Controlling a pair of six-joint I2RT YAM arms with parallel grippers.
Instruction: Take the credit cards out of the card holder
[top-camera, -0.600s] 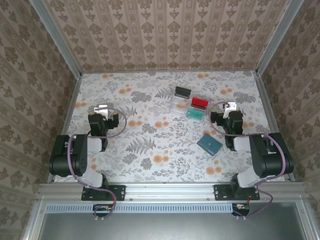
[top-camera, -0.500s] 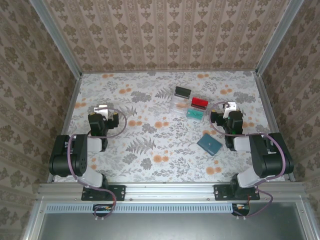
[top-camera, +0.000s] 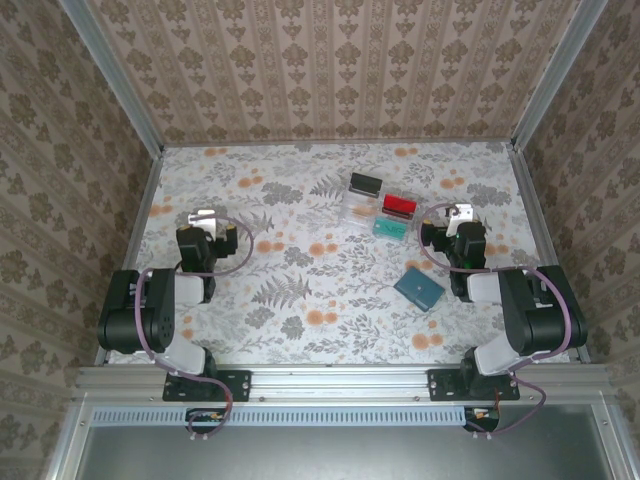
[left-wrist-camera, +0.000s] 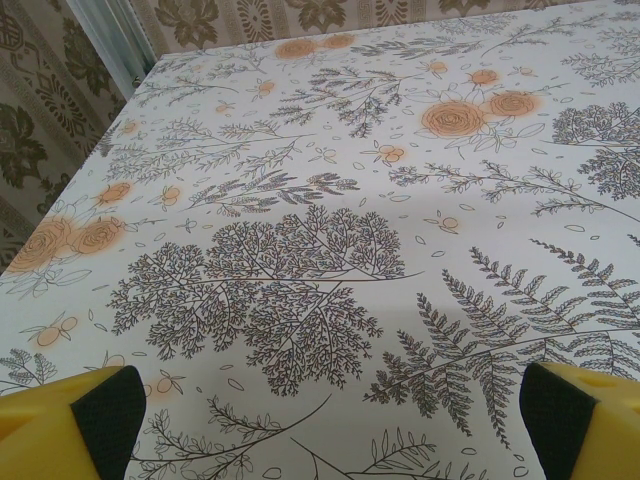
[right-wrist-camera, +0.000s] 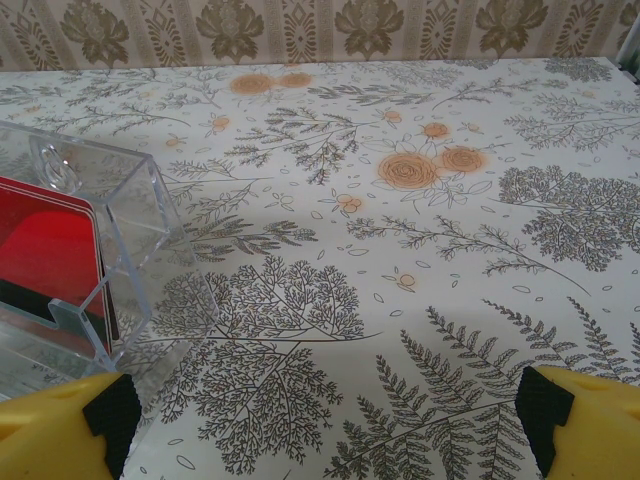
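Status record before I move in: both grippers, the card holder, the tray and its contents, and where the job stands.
left gripper: jaws wide open, empty, over the left side of the table
right gripper: jaws wide open, empty, just right of the clear tray
card holder: teal, flat on the table, looks folded shut, untouched, nearer the right arm
clear tray contents: black card, red card, teal card
progress: card holder not yet grasped

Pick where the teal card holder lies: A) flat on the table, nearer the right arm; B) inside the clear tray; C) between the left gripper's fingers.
A: the card holder lies flat on the right side of the table, apart from the clear tray.
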